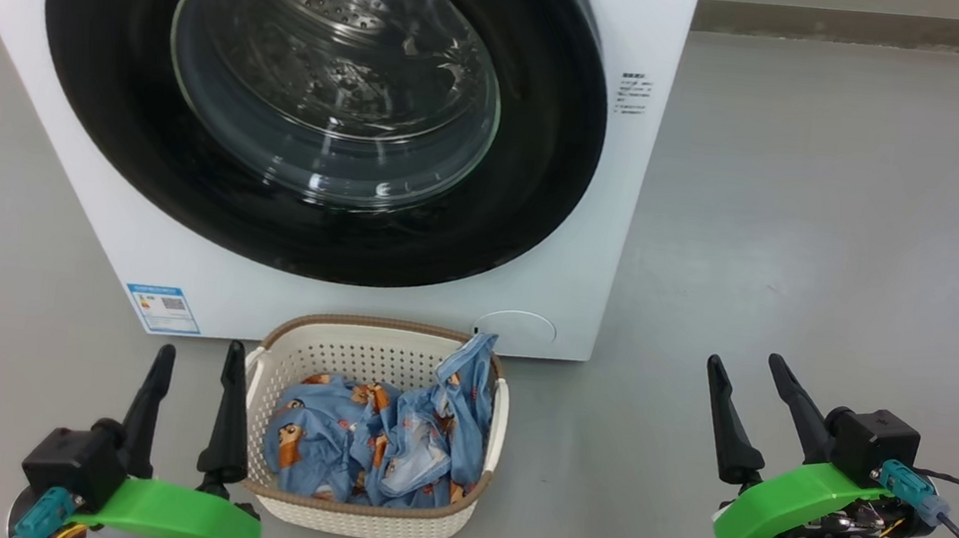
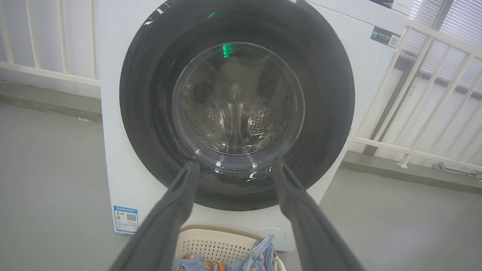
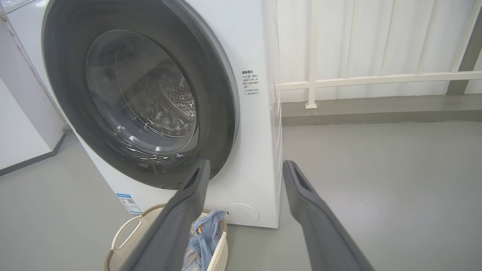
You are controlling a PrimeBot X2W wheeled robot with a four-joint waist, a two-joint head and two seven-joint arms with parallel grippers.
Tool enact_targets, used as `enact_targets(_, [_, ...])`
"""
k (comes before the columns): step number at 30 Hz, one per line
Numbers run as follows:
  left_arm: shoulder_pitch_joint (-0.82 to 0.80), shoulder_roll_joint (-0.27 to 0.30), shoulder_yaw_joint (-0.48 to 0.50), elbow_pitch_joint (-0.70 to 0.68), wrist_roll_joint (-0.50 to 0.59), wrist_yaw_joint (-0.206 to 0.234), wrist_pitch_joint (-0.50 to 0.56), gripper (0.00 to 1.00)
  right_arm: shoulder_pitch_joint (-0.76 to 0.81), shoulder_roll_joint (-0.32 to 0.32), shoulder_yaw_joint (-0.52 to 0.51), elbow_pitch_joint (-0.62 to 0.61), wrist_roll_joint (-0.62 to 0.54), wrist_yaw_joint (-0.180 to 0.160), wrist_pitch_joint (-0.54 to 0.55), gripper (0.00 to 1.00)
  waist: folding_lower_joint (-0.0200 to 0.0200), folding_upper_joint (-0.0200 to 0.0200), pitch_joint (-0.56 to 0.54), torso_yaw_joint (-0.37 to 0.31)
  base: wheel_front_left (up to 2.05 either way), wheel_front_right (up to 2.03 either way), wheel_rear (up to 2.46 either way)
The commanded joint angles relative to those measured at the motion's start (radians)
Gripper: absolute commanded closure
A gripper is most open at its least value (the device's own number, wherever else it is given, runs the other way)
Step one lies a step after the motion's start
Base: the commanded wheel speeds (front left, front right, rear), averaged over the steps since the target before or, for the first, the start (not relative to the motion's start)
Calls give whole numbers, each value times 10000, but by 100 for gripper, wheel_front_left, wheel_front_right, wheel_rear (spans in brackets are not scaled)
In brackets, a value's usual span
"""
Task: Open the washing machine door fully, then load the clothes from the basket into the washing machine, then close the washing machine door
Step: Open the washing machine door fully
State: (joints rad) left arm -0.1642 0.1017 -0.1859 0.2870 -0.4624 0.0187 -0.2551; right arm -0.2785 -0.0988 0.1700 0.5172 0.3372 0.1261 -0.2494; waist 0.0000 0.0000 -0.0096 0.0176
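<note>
The washing machine (image 1: 588,263) is set on the floor (image 1: 851,257), with its door (image 1: 93,99) seated shut across the front. The basket (image 1: 365,519) is placed on the floor directly before the machine, near its lower front, and the clothes (image 1: 333,442) are piled inside it, one fold being raised over the rear right rim. The left tool (image 1: 201,346) is positioned just left of the basket, close to its wall; the right tool (image 1: 745,360) is held well apart to the right, over bare floor. A railing (image 3: 376,79) is seen behind the machine
</note>
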Motion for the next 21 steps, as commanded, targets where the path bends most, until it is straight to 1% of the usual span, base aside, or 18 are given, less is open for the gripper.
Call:
enact_targets(1, [-348,122,369,-252,73,-3,-66,0,-349,-20,259,-194,69,46,-124,0,0,0,-4,-1,32,32,-64])
enact_targets(21, [-349,93,328,-16,130,-57,-66,0,-310,-28,294,-263,88,46,-124,0,0,0,-77,-22,2,2,-5])
